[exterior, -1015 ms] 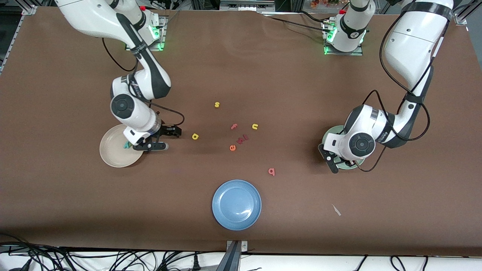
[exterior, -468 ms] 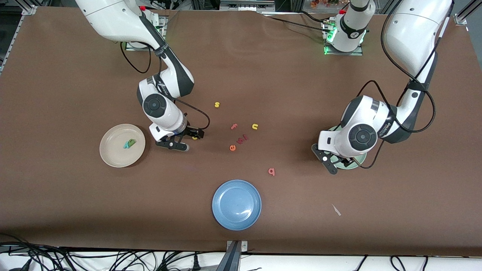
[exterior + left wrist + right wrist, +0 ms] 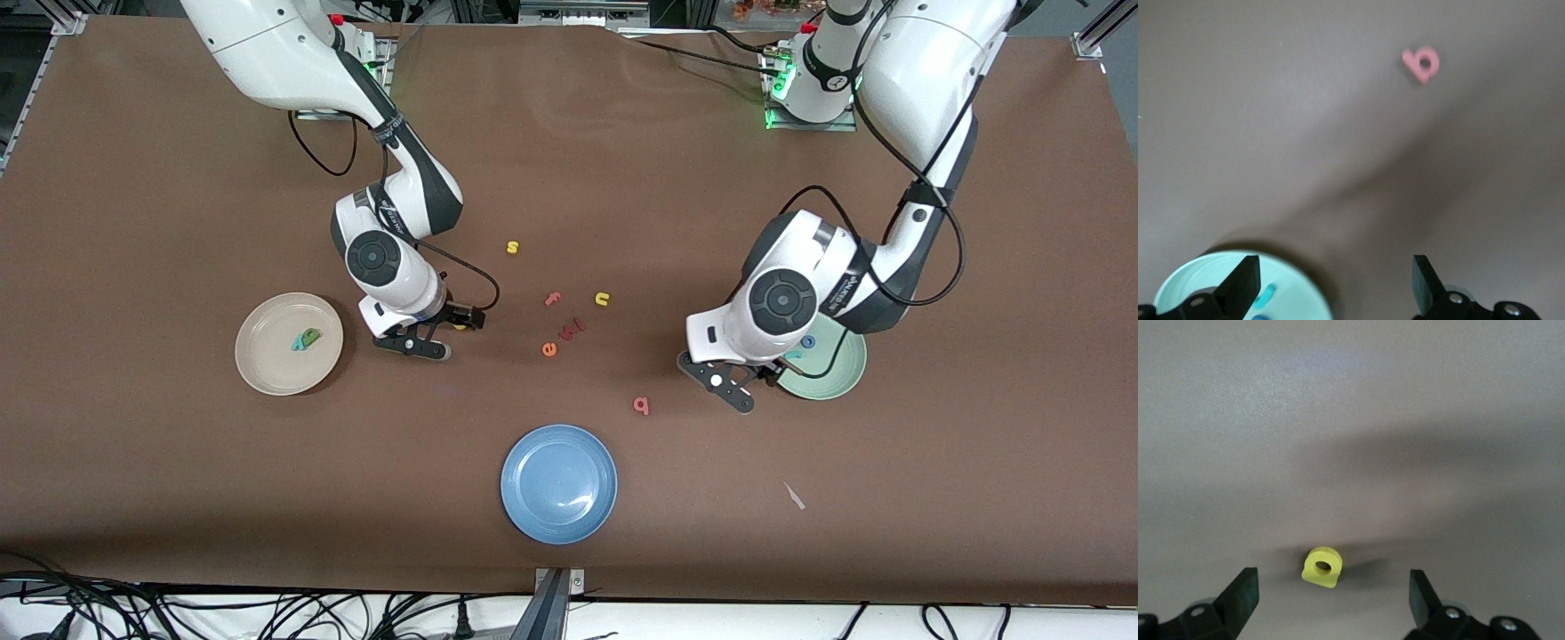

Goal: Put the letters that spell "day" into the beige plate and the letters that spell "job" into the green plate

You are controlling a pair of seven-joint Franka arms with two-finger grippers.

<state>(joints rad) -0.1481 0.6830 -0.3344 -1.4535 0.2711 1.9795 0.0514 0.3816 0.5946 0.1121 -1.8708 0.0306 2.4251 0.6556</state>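
Note:
The beige plate (image 3: 267, 373) holds the dark green "d" (image 3: 311, 336) and the teal "y" (image 3: 298, 344). My right gripper (image 3: 438, 332) hangs open low over the yellow "a" (image 3: 460, 325), which lies on the table between its fingers (image 3: 1238, 597) in the right wrist view (image 3: 1323, 567). The green plate (image 3: 840, 373) holds the blue "o" (image 3: 808, 341) and the teal "j" (image 3: 1265, 295). My left gripper (image 3: 754, 379) is open and empty over the table beside that plate's rim (image 3: 1218, 273). The pink "b" (image 3: 641, 405) (image 3: 1421, 64) lies on the table between it and the blue plate.
A blue plate (image 3: 558, 483) sits near the front edge. Loose letters lie mid-table: yellow "s" (image 3: 512, 247), pink "f" (image 3: 553, 300), yellow "u" (image 3: 602, 299), orange "e" (image 3: 549, 349) and small red ones (image 3: 574, 327). A white scrap (image 3: 794, 496) lies toward the left arm's end.
The right gripper moved from the beige plate to over the yellow "a". The left gripper opened and moved off the green plate toward the pink "b", uncovering the "o" and "j".

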